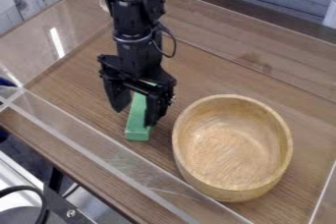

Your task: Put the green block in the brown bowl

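The green block [138, 120] lies flat on the wooden table, just left of the brown bowl [234, 146]. My gripper [136, 105] points straight down over the block's far end, open, with one black finger on each side of it. The jaws stand apart and do not press the block. The block's upper end is partly hidden behind the fingers. The bowl is light wood with a thick rim and holds nothing.
A clear plastic wall [79, 141] runs along the near-left edge of the table, with another raised edge at the back right [262, 17]. The black arm [129, 12] rises to the top of the view.
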